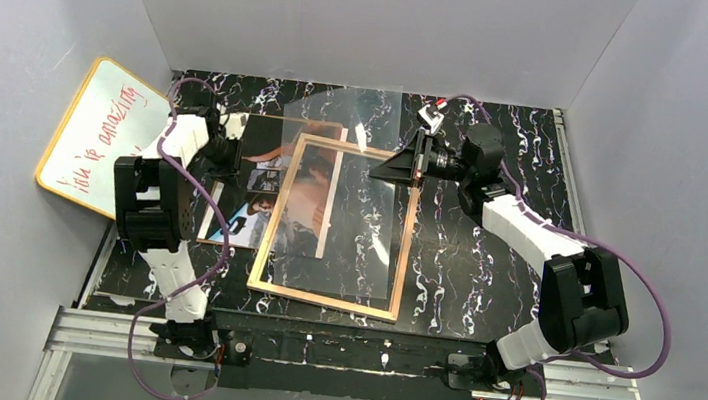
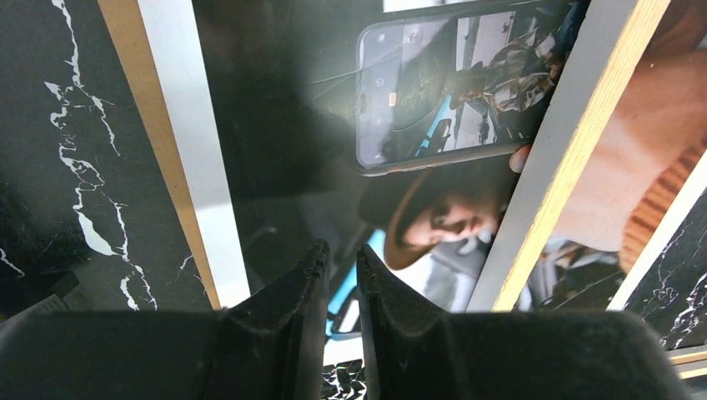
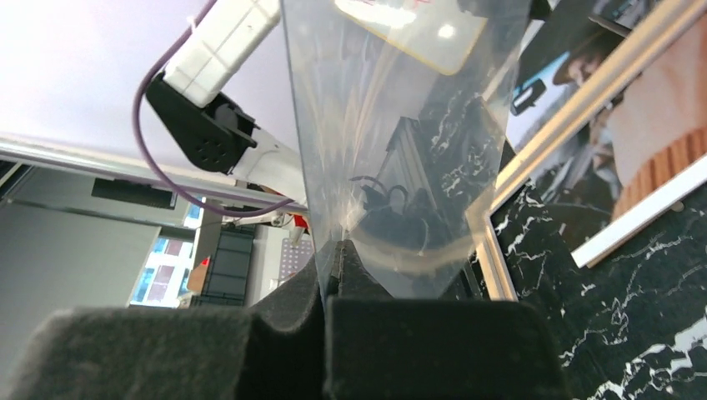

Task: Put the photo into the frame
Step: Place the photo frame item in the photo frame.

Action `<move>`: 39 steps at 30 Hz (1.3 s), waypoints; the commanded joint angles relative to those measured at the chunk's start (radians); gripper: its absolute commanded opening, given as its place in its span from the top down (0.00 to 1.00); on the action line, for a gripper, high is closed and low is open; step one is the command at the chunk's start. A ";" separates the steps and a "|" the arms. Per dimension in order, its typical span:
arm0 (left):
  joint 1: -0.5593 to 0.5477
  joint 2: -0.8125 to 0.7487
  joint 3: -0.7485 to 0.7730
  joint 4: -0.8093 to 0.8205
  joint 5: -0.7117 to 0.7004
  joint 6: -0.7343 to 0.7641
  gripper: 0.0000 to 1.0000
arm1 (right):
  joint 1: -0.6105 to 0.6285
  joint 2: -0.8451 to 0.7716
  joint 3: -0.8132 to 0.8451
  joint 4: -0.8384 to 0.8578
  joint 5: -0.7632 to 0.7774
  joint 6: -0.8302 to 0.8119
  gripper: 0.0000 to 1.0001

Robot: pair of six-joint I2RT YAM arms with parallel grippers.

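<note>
Reaching across the worktop [image 1: 485,255], the left arm bent low with its end effector [image 2: 343,254] pointing down just above the photo [image 2: 450,217]. Its fingers stood nearly together with a slim gap and nothing visible between them. The photo lay flat, picture up, with its right part under the left rail of the frame [image 1: 328,303], which rested wood side up. The right arm stretched to the frame's far right corner, its end effector [image 3: 333,246] clamped on the edge of a clear sheet [image 3: 400,125] held tilted up.
</note>
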 commanded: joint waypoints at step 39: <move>0.047 -0.015 0.005 -0.116 0.141 -0.001 0.98 | 0.007 0.020 0.298 -0.175 0.048 0.107 0.99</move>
